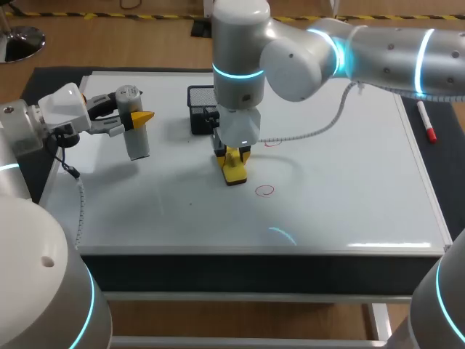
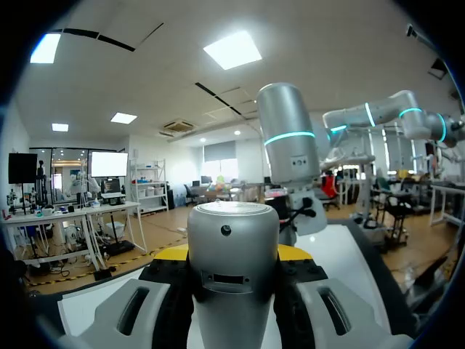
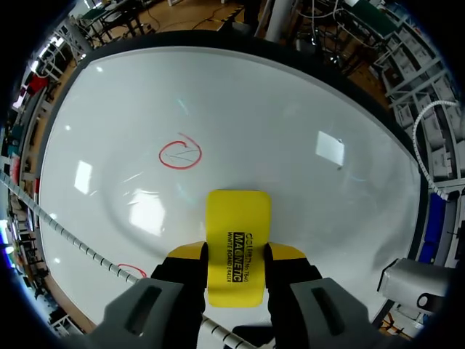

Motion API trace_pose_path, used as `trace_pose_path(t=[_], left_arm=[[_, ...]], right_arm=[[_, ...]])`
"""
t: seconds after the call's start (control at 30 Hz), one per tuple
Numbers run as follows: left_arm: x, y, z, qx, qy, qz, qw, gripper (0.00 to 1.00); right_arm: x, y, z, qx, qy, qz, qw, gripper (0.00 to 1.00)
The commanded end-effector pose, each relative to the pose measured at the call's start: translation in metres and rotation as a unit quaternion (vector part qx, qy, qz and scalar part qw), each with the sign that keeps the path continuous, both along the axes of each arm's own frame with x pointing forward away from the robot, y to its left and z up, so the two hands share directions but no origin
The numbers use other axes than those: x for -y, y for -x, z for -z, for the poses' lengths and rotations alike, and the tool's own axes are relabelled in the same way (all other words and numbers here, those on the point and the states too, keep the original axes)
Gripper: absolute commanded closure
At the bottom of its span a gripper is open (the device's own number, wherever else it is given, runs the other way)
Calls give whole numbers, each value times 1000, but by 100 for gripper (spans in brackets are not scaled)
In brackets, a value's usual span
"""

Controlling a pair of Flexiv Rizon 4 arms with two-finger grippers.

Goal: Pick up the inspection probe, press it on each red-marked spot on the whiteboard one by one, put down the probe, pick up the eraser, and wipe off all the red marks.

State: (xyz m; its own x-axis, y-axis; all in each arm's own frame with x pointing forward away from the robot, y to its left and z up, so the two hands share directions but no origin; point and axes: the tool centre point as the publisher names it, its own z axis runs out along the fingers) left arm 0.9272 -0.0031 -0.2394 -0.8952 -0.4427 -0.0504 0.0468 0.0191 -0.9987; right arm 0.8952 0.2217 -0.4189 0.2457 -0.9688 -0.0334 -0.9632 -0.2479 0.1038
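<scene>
**Right gripper** (image 3: 236,254): the fingers are closed partway onto the yellow whiteboard eraser (image 3: 237,247), and each yellow tip bears on one long side of it. The eraser is gripped at its rear half, and its front half projects ahead of the fingers. In the head view it is held flat beneath the gripper with its underside facing the whiteboard (image 1: 349,189), around the board's middle. Contact with the surface cannot be confirmed.

**Red marks:** one red circle (image 1: 265,190) lies just beside the eraser, apart from it and nearer the front edge. A second red mark (image 1: 272,140) lies on the same side, farther back, and is not covered by the eraser.

**Left gripper** (image 2: 232,254): it is closed on the inspection probe (image 2: 232,247), a grey cylinder clamped between the two fingers. The head view shows the probe roughly upright over the left part of the board, well apart from the eraser. Whether its lower end touches the board cannot be told.

**Other items:** a black mesh holder (image 1: 197,91) stands on the board behind the right gripper. A red marker (image 1: 426,123) lies on the table just off the board's right edge.
</scene>
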Motion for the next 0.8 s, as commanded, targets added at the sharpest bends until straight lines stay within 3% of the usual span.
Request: trace_pose_path(t=[0.03, 0.47, 0.8], left_arm=[[0, 0, 0, 1, 0, -1, 1000, 100], [0, 0, 0, 1, 0, -1, 1000, 100], [0, 0, 0, 1, 0, -1, 1000, 100]], right_arm=[[7, -4, 4, 1, 7, 4, 1000, 100], [38, -11, 8, 3, 19, 32, 999, 100], [45, -18, -4, 22, 20, 32, 999, 100]])
